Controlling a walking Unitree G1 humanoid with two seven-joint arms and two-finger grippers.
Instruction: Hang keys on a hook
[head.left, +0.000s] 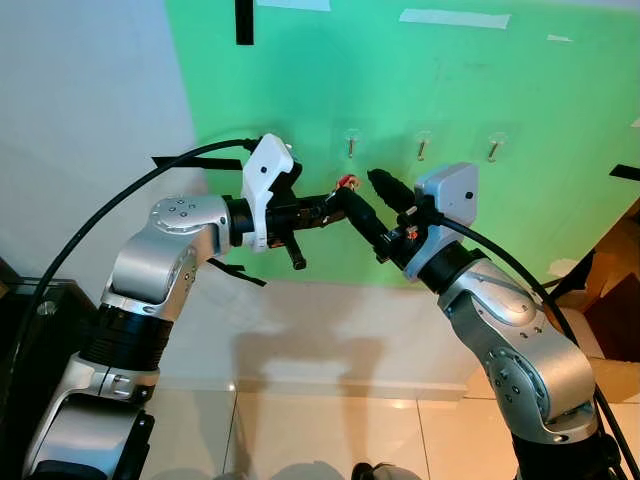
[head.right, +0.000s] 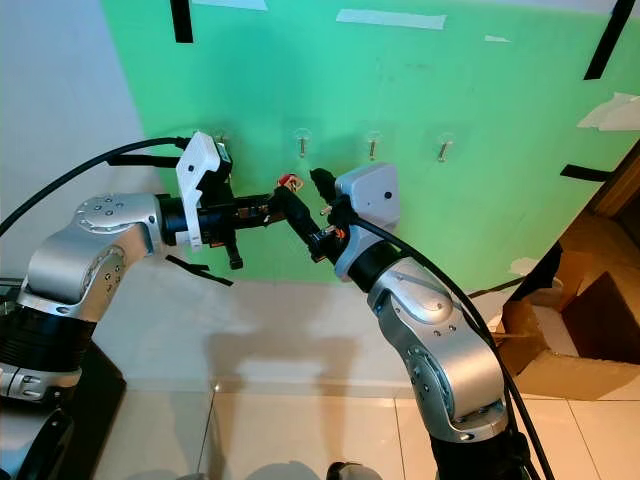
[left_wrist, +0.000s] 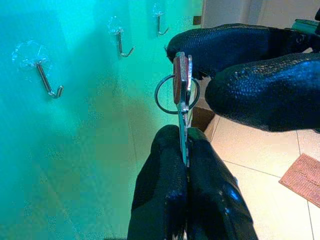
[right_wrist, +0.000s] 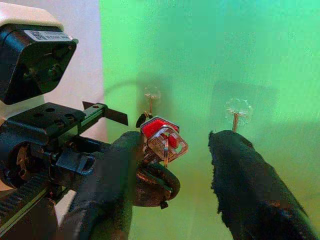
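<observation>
L gripper (left_wrist: 182, 150) fingers pinched tight on keys (left_wrist: 182, 87) (red tag + ring sticking out past the tips). R gripper (right_wrist: 175, 160) fingers spread wide, 1 on each side of the keys, not gripping. Row of clear hooks (left_wrist: 42, 75) on green wall (head.left: 450, 120) just beyond both sets of fingertips; keys not on any hook.

Keys (head.left: 347, 183) below wall hooks (head.left: 351, 143), between end effectors

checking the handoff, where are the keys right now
The keys are pinched in the left gripper, held up in front of the green wall just below the row of hooks, with the open right gripper around them.
</observation>
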